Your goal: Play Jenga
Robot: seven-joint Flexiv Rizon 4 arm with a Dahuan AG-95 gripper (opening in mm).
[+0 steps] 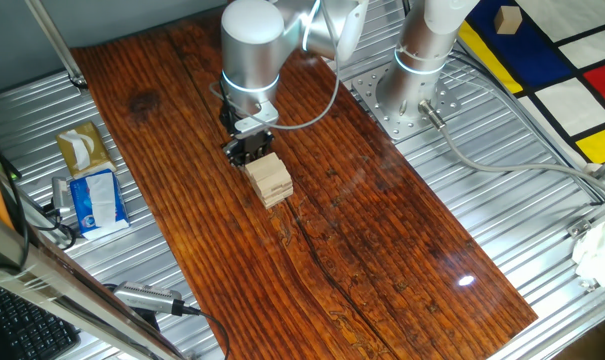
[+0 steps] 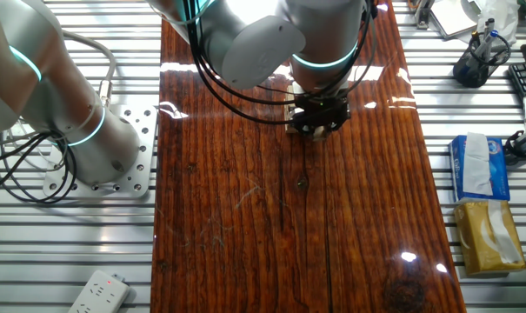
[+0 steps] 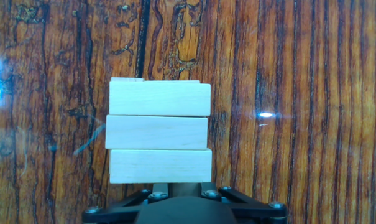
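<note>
The gripper [image 1: 249,150] hangs at the Jenga tower's [image 1: 268,179] eleven o'clock edge; its opening cannot be told (fingers hidden). Push one block gently, squarely.

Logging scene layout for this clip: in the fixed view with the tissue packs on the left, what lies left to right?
Tissue packs → pincer → Jenga tower → arm's base plate → lone wooden cube.
</note>
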